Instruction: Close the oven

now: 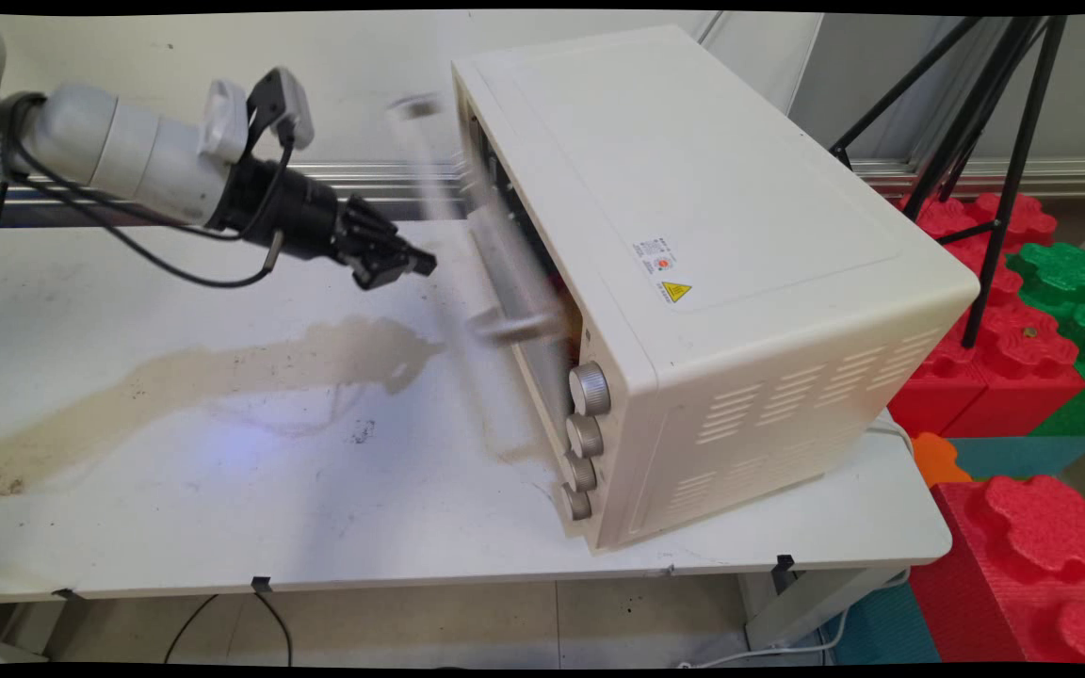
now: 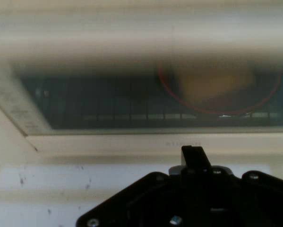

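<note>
Hovering above the white table (image 1: 222, 527) at left-centre of the main view, the black gripper (image 1: 408, 264) points right toward the front of a cream toaster oven (image 1: 693, 235) and holds nothing. Jaws look pressed together: main view shows the tip as one narrow black point, hand view shows a single finger (image 2: 193, 156) standing up at bottom centre over the linkage, no gap visible. Gripper touches nothing; it sits just left of the oven door (image 1: 514, 282), apart from it. Door is motion-smeared in the main view, its bar handle (image 1: 514, 328) a blur near centre frame, so its exact angle cannot be told. Oven fills centre to right of the main view, standing on the table's right part, four metal knobs (image 1: 588, 388) in a column down its lower front corner, a warning sticker (image 1: 665, 273) on top, vent slots on its right side. Hand view: door window spans the upper half, wire rack (image 2: 108, 111) inside, and a red-rimmed plate (image 2: 217, 85) with something yellowish at upper right, blurred. Brownish shadow of the arm and gripper runs across the table at left-centre. Red and green foam blocks (image 1: 1023, 358) at far right, black tripod legs (image 1: 995, 141) at upper right.
</note>
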Robot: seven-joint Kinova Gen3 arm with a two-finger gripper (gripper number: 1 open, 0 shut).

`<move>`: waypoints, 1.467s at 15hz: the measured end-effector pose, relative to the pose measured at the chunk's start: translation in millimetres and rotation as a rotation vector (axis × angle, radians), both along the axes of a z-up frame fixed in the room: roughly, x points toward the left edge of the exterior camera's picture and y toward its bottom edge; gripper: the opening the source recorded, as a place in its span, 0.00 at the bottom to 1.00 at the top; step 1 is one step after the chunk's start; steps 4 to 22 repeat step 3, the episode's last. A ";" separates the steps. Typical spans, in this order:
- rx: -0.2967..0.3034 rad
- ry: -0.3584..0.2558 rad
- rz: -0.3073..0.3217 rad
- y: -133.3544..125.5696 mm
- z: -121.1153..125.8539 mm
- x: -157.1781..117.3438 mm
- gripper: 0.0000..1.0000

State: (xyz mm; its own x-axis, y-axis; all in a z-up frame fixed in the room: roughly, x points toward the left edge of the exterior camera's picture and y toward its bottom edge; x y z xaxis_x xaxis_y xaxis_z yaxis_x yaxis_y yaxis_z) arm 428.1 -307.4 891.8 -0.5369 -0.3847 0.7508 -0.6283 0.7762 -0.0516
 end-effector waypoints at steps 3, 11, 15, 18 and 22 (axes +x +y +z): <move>-0.020 0.022 -0.005 -6.9 13.7 -7.1 0.00; -0.020 0.022 -0.005 -6.9 13.7 -7.1 0.00; -0.020 0.022 -0.005 -6.9 13.7 -7.1 0.00; -0.020 0.022 -0.005 -6.9 13.7 -7.1 0.00; -0.020 0.022 -0.005 -6.9 13.7 -7.1 0.00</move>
